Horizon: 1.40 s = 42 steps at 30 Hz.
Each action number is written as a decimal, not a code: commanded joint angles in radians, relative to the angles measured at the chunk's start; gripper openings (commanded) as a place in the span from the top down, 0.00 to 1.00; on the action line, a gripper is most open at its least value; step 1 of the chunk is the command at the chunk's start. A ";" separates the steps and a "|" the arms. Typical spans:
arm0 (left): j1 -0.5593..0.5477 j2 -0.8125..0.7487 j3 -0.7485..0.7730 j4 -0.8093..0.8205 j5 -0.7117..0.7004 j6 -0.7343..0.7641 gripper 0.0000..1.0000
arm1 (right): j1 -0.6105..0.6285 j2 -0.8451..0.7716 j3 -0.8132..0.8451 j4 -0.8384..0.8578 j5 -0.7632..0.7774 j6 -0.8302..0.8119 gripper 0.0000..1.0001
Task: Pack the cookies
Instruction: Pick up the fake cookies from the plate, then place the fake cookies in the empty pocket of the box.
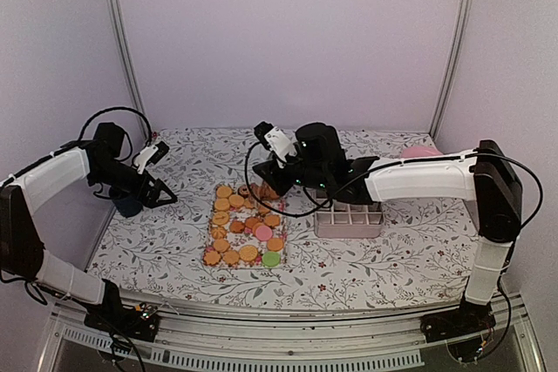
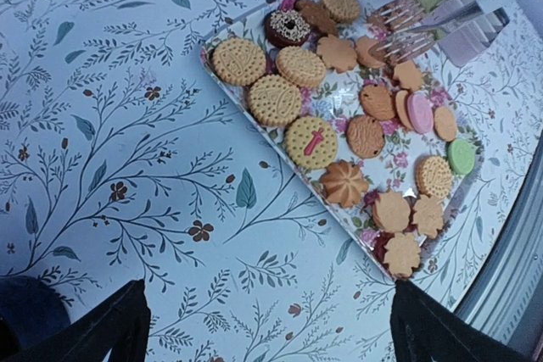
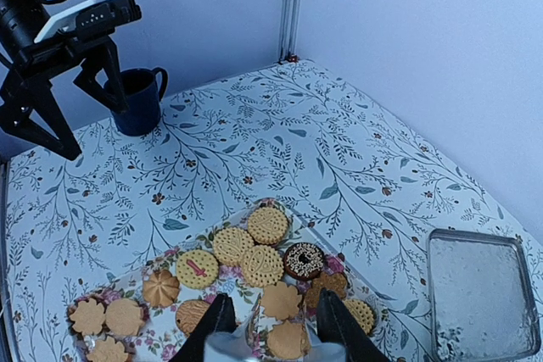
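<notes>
The cookies (image 1: 244, 228) lie on a floral rectangular tray (image 1: 212, 215) at the middle of the table: mostly golden rounds and flower shapes, with a pink one, a green one and a dark ring. My right gripper (image 3: 276, 332) hangs high over the tray's far end, open, its fingers well above a flower-shaped cookie (image 3: 287, 341) that lies on the tray. My left gripper (image 2: 271, 336) is open wide over bare tablecloth, left of the tray (image 2: 339, 99), with nothing between its fingers. From above, it (image 1: 161, 196) sits apart from the cookies.
A compartmented box (image 1: 349, 219) stands right of the tray. A dark mug (image 3: 140, 103) sits at the left edge by the left arm. A pink plate (image 1: 421, 152) lies at the back right. Walls close the table on three sides.
</notes>
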 commanded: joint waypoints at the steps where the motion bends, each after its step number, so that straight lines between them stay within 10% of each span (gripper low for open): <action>1: 0.009 -0.028 -0.014 0.017 0.001 0.010 0.01 | -0.023 0.036 0.018 0.014 0.012 0.000 0.65; 11: 0.009 -0.033 -0.011 0.013 0.001 0.011 0.01 | -0.031 0.068 0.007 0.014 -0.031 0.021 0.65; 25: 0.009 -0.031 0.007 0.000 -0.001 0.013 0.01 | -0.059 -0.074 -0.030 -0.014 0.015 0.015 0.88; 42: 0.009 -0.026 0.018 -0.009 0.005 0.020 0.01 | -0.398 -0.519 -0.415 -0.026 0.077 0.041 0.88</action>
